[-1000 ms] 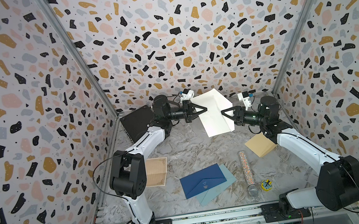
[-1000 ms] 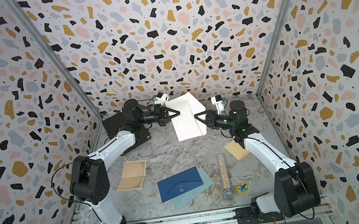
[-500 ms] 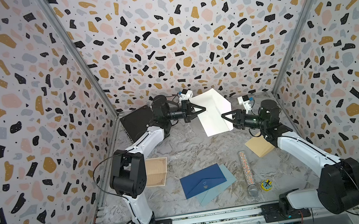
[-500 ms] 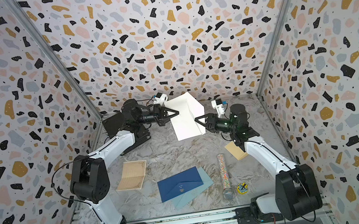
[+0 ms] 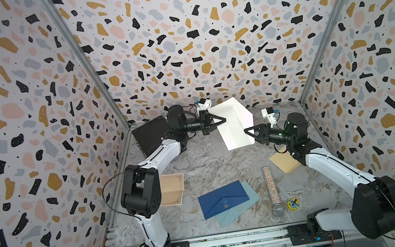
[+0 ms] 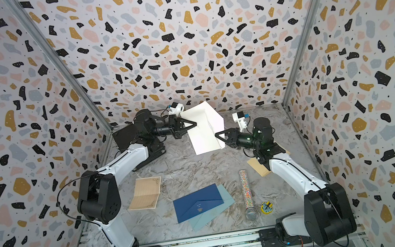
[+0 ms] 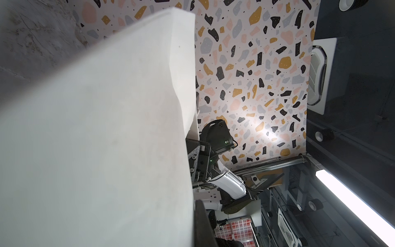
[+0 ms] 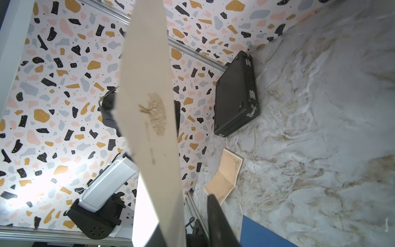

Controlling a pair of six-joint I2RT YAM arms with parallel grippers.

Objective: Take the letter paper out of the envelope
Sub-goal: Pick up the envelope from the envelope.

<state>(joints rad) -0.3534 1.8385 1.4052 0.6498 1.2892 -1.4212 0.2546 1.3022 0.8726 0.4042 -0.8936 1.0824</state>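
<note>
A white envelope hangs in the air at the back of the cell. My left gripper is shut on its left edge; the envelope fills the left wrist view beside one dark finger. My right gripper straddles its lower right edge. There a cream sheet with a gold tree print lies against one finger, with a gap to the other finger. I cannot tell the letter paper from the envelope's own walls.
A black case leans at the back left. On the floor lie a tan bordered sheet, a dark blue envelope over a light blue one, a glitter tube, a small yellow toy and a tan envelope.
My right gripper has edged toward the front along the envelope's lower right edge and its jaws have narrowed. The left gripper has kept its hold.
</note>
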